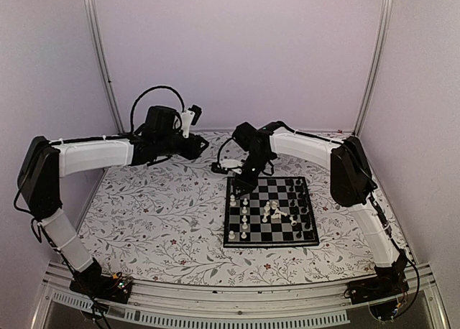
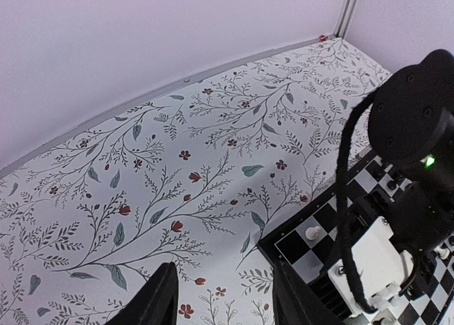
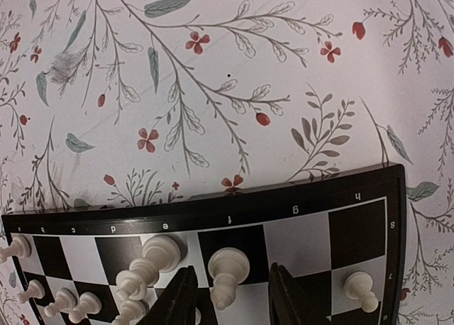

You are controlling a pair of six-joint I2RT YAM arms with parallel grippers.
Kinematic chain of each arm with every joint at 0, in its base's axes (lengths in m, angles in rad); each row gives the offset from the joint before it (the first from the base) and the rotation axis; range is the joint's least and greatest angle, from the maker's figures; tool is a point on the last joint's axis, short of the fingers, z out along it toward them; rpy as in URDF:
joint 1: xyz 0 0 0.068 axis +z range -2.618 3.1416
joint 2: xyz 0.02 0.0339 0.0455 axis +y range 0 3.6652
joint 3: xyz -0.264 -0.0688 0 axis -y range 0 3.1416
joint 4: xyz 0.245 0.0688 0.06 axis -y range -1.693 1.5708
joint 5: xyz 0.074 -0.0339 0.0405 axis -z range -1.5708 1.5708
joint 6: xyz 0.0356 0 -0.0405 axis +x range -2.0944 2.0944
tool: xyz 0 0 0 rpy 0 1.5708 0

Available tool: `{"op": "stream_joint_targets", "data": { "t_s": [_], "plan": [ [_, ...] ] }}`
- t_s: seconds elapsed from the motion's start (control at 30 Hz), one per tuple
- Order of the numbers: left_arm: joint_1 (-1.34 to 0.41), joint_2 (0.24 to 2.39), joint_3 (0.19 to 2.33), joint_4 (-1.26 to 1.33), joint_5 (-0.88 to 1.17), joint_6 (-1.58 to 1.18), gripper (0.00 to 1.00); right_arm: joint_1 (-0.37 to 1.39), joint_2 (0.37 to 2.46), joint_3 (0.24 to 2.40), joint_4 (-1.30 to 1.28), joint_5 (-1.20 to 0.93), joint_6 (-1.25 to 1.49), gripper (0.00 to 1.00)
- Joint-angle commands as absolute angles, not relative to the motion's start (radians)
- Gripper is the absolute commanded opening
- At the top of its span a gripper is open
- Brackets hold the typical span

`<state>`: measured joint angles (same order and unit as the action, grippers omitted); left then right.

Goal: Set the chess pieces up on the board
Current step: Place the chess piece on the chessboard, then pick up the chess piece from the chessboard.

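Small flat black-and-pale-grey checked chessboard [image 1: 277, 234] lies on the floral-print tabletop [image 1: 158, 214], right of centre. The right gripper [image 3: 233, 282] is low over the board's left edge. Its black fingers are apart and straddle an upright white bishop [image 3: 227, 268] on the edge row; gaps show on both sides, so it is not clamped. Other white pieces [image 3: 145, 268] crowd just beside it, and black pieces [image 1: 302, 200] sit along the board's right side. The left gripper [image 2: 223, 268] hangs raised over the tabletop left of the board, fingers spread, nothing between them.
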<state>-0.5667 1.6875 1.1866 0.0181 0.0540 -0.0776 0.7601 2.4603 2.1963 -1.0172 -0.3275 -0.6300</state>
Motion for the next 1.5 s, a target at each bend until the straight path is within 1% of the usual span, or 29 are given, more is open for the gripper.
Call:
{"op": "stream_joint_targets", "data": {
  "t_s": [0.0,0.13,0.23,0.33,0.43,0.5,0.63,0.73,1.0,1.1,1.27,1.4,1.47],
  "plan": [
    [-0.570,1.707,1.203,0.021,0.066,-0.065,0.47,0.762,2.340,2.219,-1.009,-0.330,-0.623,0.39],
    [-0.571,1.713,1.204,0.016,0.066,-0.063,0.47,0.759,2.273,2.209,-1.034,-0.328,-0.621,0.40],
    [-0.572,1.713,1.206,0.013,0.065,-0.061,0.47,0.747,2.217,2.136,-1.050,-0.322,-0.624,0.41],
    [-0.577,1.709,1.203,0.013,0.064,-0.053,0.47,0.713,2.123,1.932,-1.014,-0.320,-0.629,0.41],
    [-0.582,1.706,1.203,0.010,0.058,-0.042,0.47,0.670,2.008,1.706,-0.920,-0.310,-0.632,0.42],
    [-0.589,1.704,1.204,0.008,0.057,-0.037,0.47,0.648,1.957,1.606,-0.893,-0.298,-0.636,0.41],
    [-0.603,1.711,1.206,0.004,0.063,-0.032,0.47,0.629,1.918,1.500,-0.875,-0.289,-0.631,0.41],
    [-0.613,1.713,1.208,0.003,0.062,-0.027,0.47,0.629,1.923,1.476,-0.853,-0.291,-0.617,0.41],
    [-0.639,1.721,1.210,0.002,0.043,-0.004,0.47,0.628,1.991,1.510,-0.843,-0.301,-0.598,0.40],
    [-0.644,1.723,1.212,-0.014,0.041,-0.002,0.47,0.627,2.009,1.522,-0.848,-0.307,-0.603,0.37],
    [-0.646,1.726,1.213,-0.033,0.038,-0.002,0.47,0.627,2.037,1.545,-0.857,-0.315,-0.606,0.25],
    [-0.648,1.728,1.216,-0.037,0.037,-0.002,0.47,0.627,2.047,1.554,-0.868,-0.322,-0.607,0.18],
    [-0.649,1.730,1.216,-0.038,0.037,-0.002,0.47,0.628,2.049,1.556,-0.874,-0.323,-0.608,0.11]
  ]
}}
